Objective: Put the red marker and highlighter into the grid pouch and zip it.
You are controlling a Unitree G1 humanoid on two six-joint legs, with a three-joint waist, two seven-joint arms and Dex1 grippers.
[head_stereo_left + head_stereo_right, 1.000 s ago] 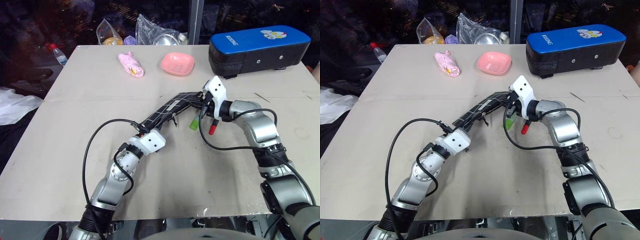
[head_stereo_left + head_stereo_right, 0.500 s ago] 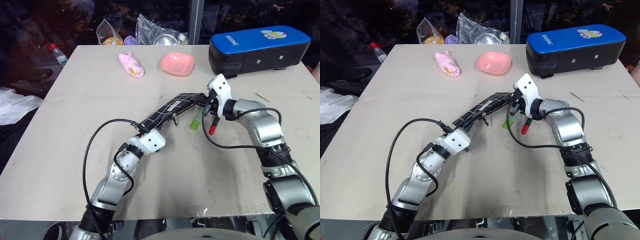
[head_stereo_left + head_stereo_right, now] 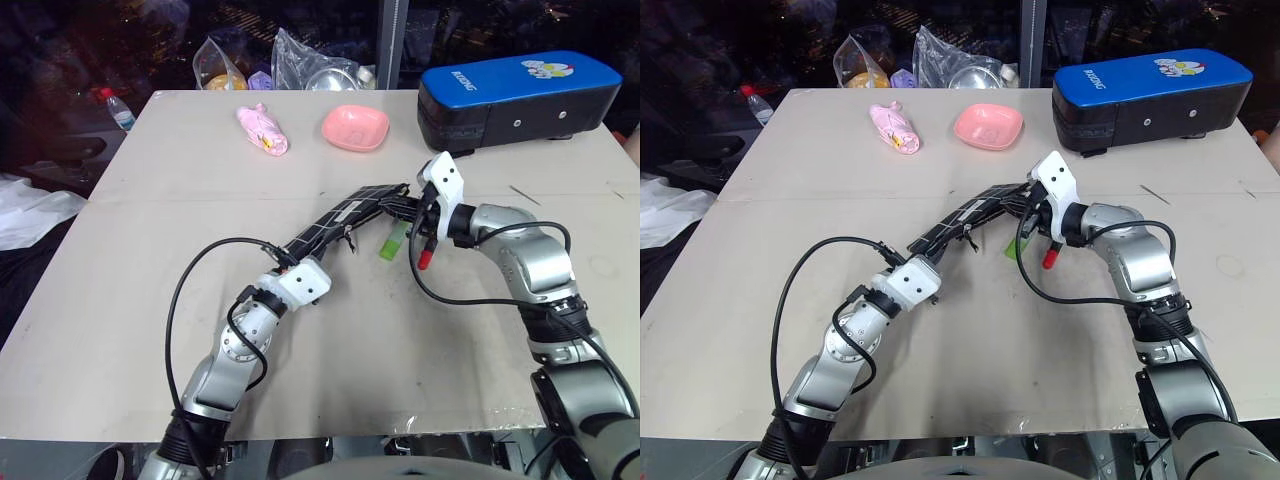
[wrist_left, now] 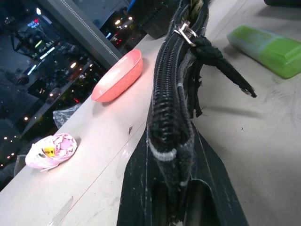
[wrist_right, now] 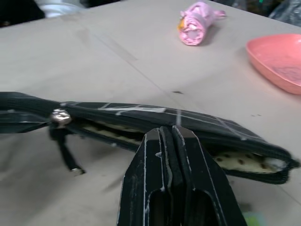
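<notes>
Both jaws closed: I hold left gripper (image 3: 296, 262) on pouch (image 3: 345, 215) end; right gripper (image 3: 418, 208) at far end, shifted slightly rightward. Highlighter (image 3: 393, 241), marker (image 3: 426, 256) remain mid-worktop, outside pouch; loading pending.

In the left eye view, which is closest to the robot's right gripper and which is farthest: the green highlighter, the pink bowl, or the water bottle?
From the right gripper:
1. The highlighter, lying on the table just beside and below it.
2. The pink bowl, farther back on the table.
3. The water bottle, past the table's far left corner.
</notes>
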